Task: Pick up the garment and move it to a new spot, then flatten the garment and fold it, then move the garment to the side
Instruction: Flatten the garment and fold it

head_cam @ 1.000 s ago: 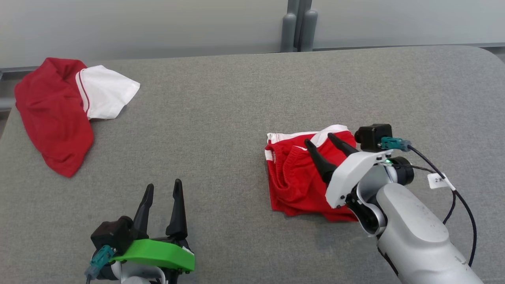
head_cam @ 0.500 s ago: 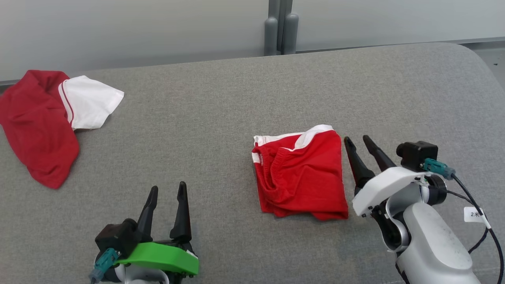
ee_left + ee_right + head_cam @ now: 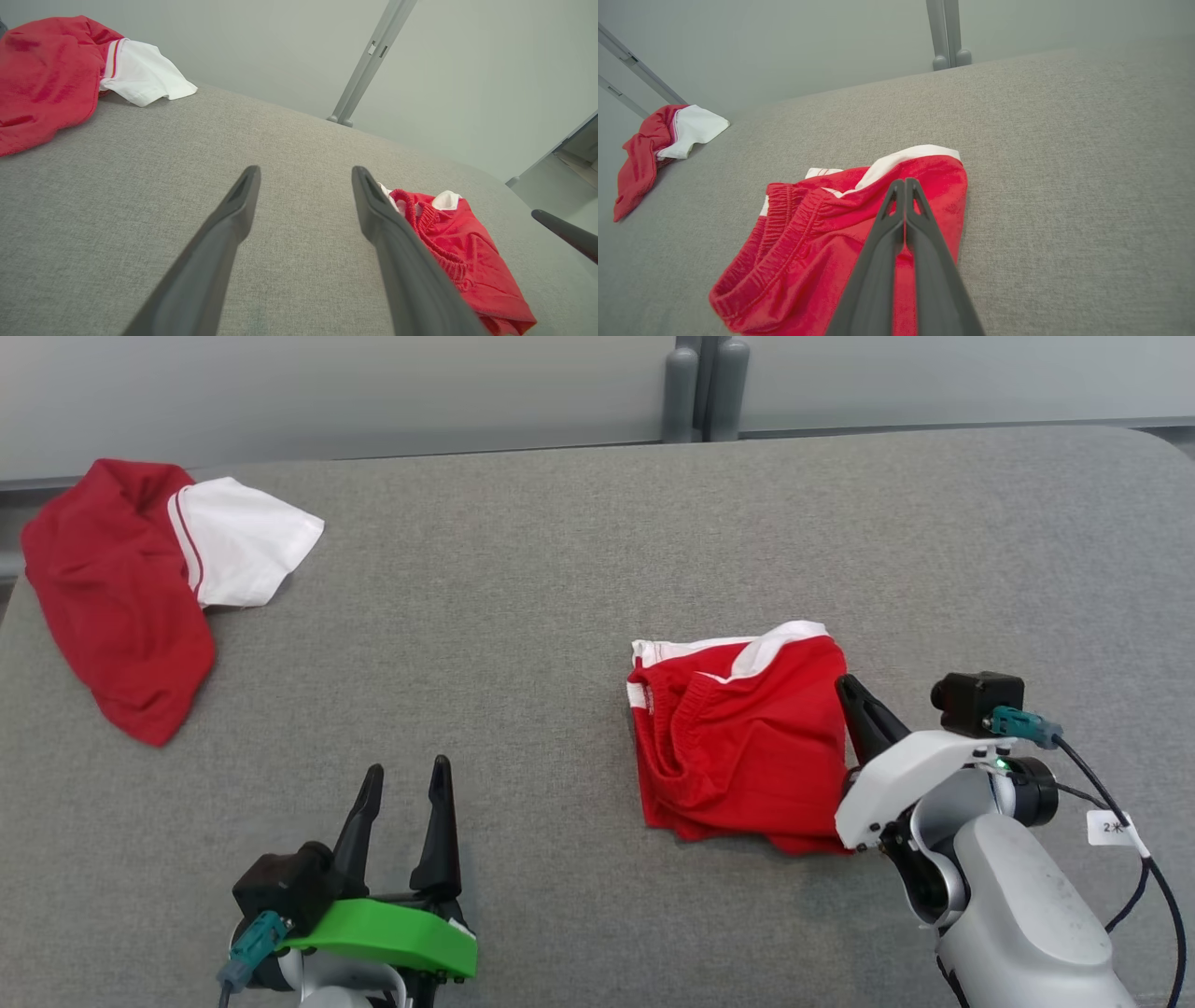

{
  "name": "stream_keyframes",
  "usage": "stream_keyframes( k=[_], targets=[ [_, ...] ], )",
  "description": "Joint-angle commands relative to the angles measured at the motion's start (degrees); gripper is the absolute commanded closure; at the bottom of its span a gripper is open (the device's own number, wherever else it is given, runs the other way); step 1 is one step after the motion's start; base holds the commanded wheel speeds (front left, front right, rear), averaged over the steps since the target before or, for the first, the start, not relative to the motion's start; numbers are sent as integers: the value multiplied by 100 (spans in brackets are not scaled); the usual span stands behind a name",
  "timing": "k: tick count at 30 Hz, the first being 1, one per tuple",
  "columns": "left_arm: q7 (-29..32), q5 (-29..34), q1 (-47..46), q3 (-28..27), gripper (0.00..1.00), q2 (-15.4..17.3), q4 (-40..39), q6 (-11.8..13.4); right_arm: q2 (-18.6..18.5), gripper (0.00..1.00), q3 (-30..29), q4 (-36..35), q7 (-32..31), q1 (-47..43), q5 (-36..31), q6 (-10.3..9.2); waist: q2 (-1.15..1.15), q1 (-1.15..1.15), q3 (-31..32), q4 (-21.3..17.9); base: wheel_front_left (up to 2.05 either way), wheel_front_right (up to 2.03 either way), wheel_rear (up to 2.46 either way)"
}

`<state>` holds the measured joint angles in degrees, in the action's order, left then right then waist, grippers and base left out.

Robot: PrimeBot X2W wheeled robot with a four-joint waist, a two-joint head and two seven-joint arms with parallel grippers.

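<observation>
Shorts [image 3: 742,747]: red with white trim, right of centre on the grey worktop [image 3: 523,644], folded into a rough square, waistband bunched at their left edge. My read is that placing, flattening and folding look done, though the fold is lumpy. The side move looks left, unless this spot counts.

Right tool [image 3: 850,691] is clenched, tips at the shorts' right edge, with no cloth seen between them in the right wrist view. Left tool [image 3: 408,767] is released, over bare worktop well apart from the shorts. Second garment [image 3: 121,597], red and white, is heaped at the far left corner.

Can't tell whether the right tips touch cloth. The shorts' near right corner is hidden behind my right wrist, and the under-layers aren't visible.
</observation>
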<state>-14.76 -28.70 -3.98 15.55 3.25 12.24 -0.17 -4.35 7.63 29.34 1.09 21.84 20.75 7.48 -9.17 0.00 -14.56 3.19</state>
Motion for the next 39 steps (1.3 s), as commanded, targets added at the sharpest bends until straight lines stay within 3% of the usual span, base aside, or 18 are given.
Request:
stream_keyframes(
  k=[1, 15, 28, 39],
  targets=[
    [-18, -38, -73, 16, 0, 32, 18, -8, -18, 100, 24, 100, -36, 85, -62, 2, 0, 0, -113, 179, 0, 0, 0],
    [-46, -146, -253, 105, 0, -15, 147, -44, -193, 100, 408, 1846, -360, 1029, -203, 2, 0, 0, -354, 939, 0, 0, 0],
    [-42, -159, -346, 185, 0, -32, 142, -89, -181, 100, 423, 3081, 53, 1956, -373, 2, 0, 0, -563, 1250, 0, 0, 0],
    [-42, -201, -414, 205, 0, -32, 97, -48, -4, 100, 487, 3685, 571, 2519, -510, 2, 0, 0, -705, 1360, 0, 0, 0]
  ],
)
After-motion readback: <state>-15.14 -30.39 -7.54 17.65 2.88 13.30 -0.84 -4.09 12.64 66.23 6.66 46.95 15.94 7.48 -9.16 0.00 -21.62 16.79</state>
